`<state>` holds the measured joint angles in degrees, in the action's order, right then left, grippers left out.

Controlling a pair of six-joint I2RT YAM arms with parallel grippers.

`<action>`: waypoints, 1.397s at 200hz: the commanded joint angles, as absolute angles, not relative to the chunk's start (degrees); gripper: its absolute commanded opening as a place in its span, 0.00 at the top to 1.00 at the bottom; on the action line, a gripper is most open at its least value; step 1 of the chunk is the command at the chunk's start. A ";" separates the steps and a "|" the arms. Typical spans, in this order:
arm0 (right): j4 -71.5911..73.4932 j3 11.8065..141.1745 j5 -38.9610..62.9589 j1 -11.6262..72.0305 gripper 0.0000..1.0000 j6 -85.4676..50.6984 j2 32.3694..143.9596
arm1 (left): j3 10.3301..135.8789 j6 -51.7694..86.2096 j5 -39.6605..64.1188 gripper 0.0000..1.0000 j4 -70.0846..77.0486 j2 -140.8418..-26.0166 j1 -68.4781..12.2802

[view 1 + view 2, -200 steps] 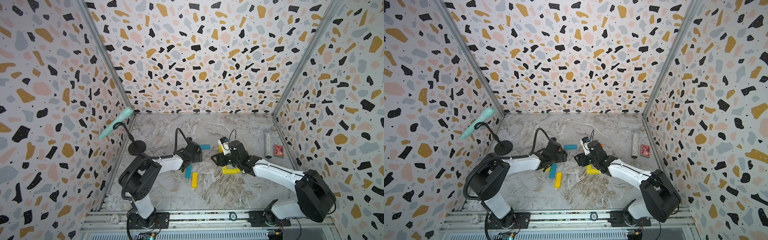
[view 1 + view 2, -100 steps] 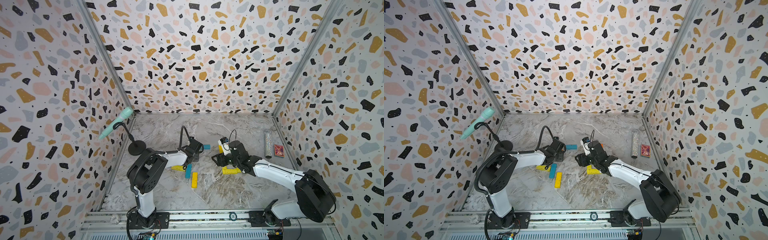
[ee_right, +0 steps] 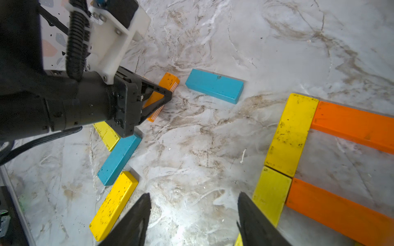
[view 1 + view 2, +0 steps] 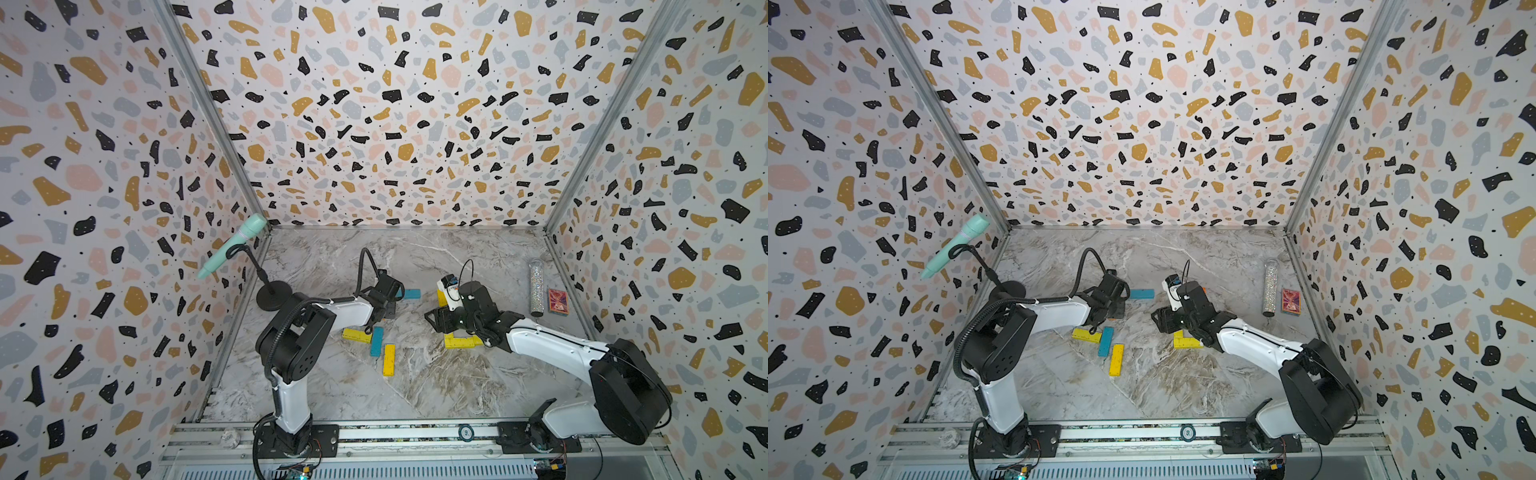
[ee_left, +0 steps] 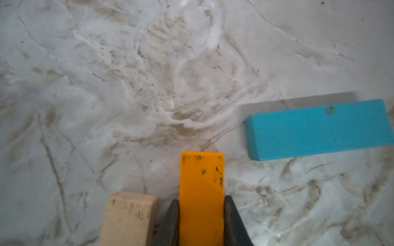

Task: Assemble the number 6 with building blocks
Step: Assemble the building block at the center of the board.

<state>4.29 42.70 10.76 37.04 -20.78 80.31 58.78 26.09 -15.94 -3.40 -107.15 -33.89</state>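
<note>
The left tool [image 5: 202,200] is clamped on the orange block [image 5: 201,176], long axis in line with the jaws, low over the counter [image 5: 106,85]. The unfinished number 6 [image 3: 292,132] lies rightward, under the right arm; the right tool [image 3: 193,194] stands apart.

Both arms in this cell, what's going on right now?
The left gripper is shut on a narrow orange wooden plank; a pale bare-wood plank and a teal-blue wooden plank lie close by. The right gripper hangs open beside the partly built 6: two yellow planks end to end with two orange planks branching off. Three more loose planks, two yellow and one teal, lie between the arms.
</note>
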 commanded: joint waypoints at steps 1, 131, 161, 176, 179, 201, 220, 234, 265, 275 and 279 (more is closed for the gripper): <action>4.11 43.56 11.06 36.65 0.34 -19.80 81.03 | 58.91 25.60 -14.52 0.79 -2.37 -105.48 -33.40; 3.25 55.47 14.62 34.50 0.34 -16.48 94.24 | 59.24 25.48 -11.26 0.54 -0.31 -106.42 -33.40; 2.50 58.36 16.46 33.74 0.34 -16.24 96.26 | 59.68 26.09 -10.14 0.41 0.07 -104.35 -33.27; 2.61 59.92 17.41 33.26 0.34 -16.38 97.25 | 59.88 26.58 -8.78 0.40 0.80 -102.76 -32.84; 2.61 60.28 17.60 33.16 0.34 -16.47 97.54 | 59.81 26.77 -8.48 0.39 1.13 -102.33 -32.72; 1.67 63.72 19.06 32.45 0.34 -16.67 100.60 | 57.87 29.48 -4.95 0.38 4.61 -99.52 -30.52; 0.97 66.44 19.08 32.17 0.34 -16.92 103.47 | 55.91 30.75 -4.56 0.37 6.39 -98.12 -29.38; 0.13 68.60 19.08 31.79 0.34 -17.04 106.03 | 54.84 31.00 -4.39 0.36 7.12 -97.92 -29.08; -1.75 72.56 18.99 31.16 0.34 -16.80 111.19 | 52.64 31.75 -2.82 0.33 9.76 -98.45 -28.29; -2.02 73.40 19.05 31.25 0.34 -16.79 112.30 | 51.89 32.24 -2.41 0.33 10.96 -98.50 -27.99; -2.03 73.73 18.95 31.25 0.34 -16.77 112.63 | 51.65 32.40 -2.18 0.33 11.34 -98.52 -27.91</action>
<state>0.80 70.85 18.61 31.48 -17.21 111.46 53.56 30.94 -4.45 7.38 -98.17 -28.49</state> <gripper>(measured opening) 0.664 0.665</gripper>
